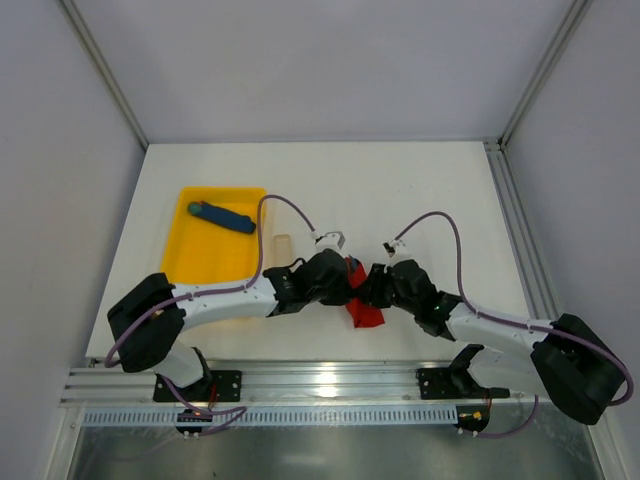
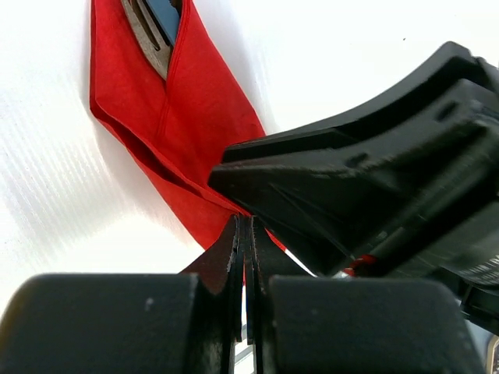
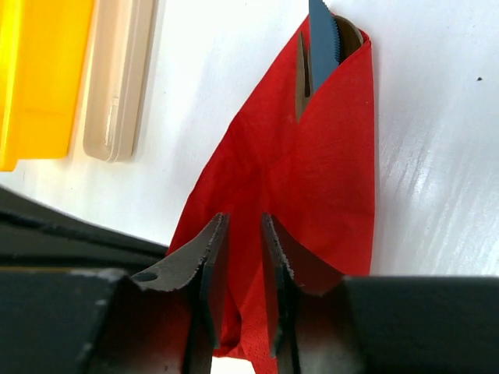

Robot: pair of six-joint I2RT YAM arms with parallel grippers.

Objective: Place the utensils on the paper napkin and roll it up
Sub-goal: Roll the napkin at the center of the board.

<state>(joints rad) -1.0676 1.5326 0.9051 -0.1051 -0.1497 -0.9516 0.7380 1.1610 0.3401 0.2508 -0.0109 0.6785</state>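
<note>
**Top view.** The desk [image 1: 400,190] is showing wide bare room toward its far and right edges, with walls bounding it on three sides. A yellow tray [image 1: 180,245] is sitting near the left edge and holding a blue stick [image 1: 222,216]. A beige piece [image 1: 283,246] is lying just beside the tray's right rim. The left arm [image 1: 230,295] and right arm [image 1: 480,320] are meeting over the near middle of the desk. The napkin [image 1: 368,315] is lying there, right of the tray. Only its near end and a strip of its far part are showing, because the wrists are covering the rest. Neither end effector's state is showing in this view.

**Left wrist view.** The left end effector [image 2: 243,222] is holding its fingers pressed together, clamping the napkin's side edge partway along. A red strip is showing in the seam between them. The folded napkin is widening away across the desk. The utensils [image 2: 146,35] are sticking out of its open far end, fork tines uppermost. The right arm's black housing is crowding in just beside on the right. Bare desk is lying to the left.

**Right wrist view.** The right end effector [image 3: 242,226] is holding its fingers slightly apart over the napkin, with red paper showing through the gap. Whether they are touching the paper cannot be told. Only this view is showing a serrated blade among the utensils. It is also showing the tray and beige piece lying well apart from the napkin's left edge. Bare desk is bordering the napkin's right edge.
</note>
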